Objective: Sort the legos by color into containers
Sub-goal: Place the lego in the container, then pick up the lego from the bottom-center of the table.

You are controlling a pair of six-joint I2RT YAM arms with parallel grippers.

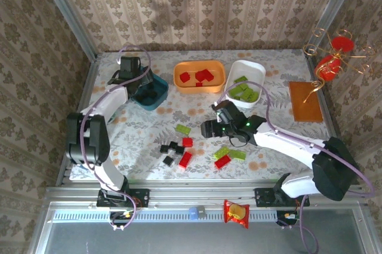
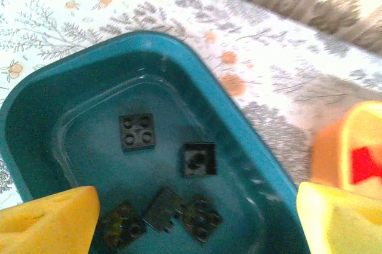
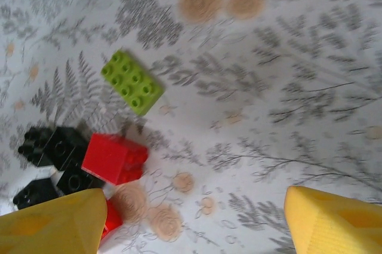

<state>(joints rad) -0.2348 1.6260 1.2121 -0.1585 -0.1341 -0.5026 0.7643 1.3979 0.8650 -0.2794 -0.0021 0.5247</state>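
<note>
Five small black plastic bricks (image 2: 136, 131) lie in the shallow dark teal plastic tray (image 2: 179, 45) at the far left of the table, and the left gripper (image 2: 194, 218) hangs over them with its yellow fingers spread wide and nothing between them

Beside it we see the orange plastic tray (image 1: 200, 89) holding red bricks and the white plastic tray (image 1: 256, 66) holding lime green ones. About ten bricks remain loose on the floral cloth in mid-table, so we judge the sort to be well under way but unfinished

Over that loose group the right gripper (image 3: 194, 224) hovers, jaws open and empty. In its wrist view an oblong lime green plastic brick (image 3: 131, 80) lies studs up, ahead of the fingertips and off toward the frame's left side. Its long axis runs on a diagonal, oblique to the line along which the jaws would close. A red plastic brick (image 3: 114, 158) sits just nearer the jaws, touching a cluster of black bricks (image 3: 54, 146)

We judge the right arm far nearer to these pieces than the left, and any pick of the green brick would call for a reach forward and a turn of the wrist
</note>
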